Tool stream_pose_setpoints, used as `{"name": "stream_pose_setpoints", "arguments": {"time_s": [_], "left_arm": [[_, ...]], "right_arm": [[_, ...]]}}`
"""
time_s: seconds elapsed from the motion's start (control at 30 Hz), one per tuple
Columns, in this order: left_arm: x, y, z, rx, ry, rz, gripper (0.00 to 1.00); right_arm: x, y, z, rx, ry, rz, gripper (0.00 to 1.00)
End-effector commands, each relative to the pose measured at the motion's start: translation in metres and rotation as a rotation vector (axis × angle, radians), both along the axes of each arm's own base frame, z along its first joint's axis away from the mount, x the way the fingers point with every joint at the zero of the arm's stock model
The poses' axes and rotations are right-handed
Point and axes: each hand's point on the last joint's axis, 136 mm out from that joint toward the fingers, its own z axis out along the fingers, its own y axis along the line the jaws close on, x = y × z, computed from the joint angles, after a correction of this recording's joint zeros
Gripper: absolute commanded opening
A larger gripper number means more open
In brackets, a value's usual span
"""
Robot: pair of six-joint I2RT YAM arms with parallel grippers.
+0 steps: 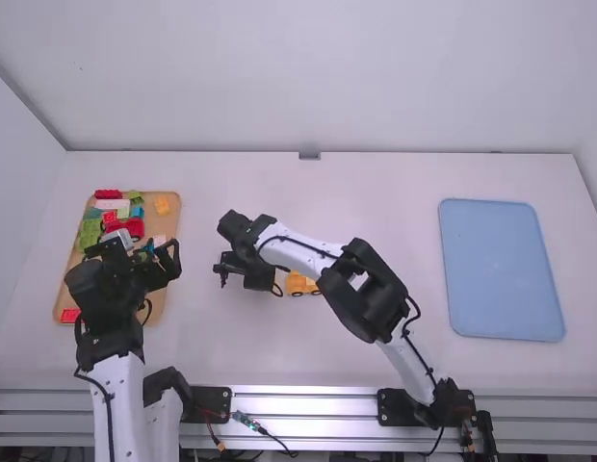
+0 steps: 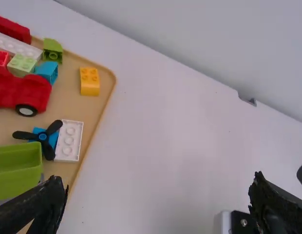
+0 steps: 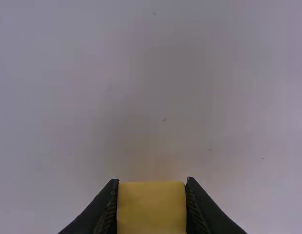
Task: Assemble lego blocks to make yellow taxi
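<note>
High view: yellow car [image 1: 299,282]; right wrist: clamped yellow block [image 3: 151,207].

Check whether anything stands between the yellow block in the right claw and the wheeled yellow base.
In the high view, the right arm's own black wrist housing lies between the yellow block in the right claw and the wheeled yellow base; nothing loose visibly stands there.

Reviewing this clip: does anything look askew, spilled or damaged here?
Nothing stands out. The yellow block sits squarely between the fingers of the right gripper, the yellow vehicle looks upright on the table, and the red car rests in the tray. I see no spill or damage.
</note>
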Motion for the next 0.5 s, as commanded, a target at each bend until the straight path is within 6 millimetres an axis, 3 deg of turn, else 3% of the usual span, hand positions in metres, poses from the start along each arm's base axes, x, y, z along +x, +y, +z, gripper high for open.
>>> {"name": "stream_pose_setpoints", "arguments": {"time_s": [0.0,0.3,0.47], "left_arm": [[0.002,0.004,-0.008,-0.019,0.025,0.015,0.99],[0.018,-0.004,-0.021,-0.080,0.037,-0.076,0.99],[0.020,-0.003,-0.028,-0.091,0.056,-0.077,0.99]], "right_arm": [[-0.003,-0.004,-0.007,-0.011,0.014,0.006,0.00],[-0.004,-0.005,-0.013,-0.017,0.019,0.006,0.00],[-0.006,-0.005,-0.028,-0.049,0.006,0.013,0.00]]}}
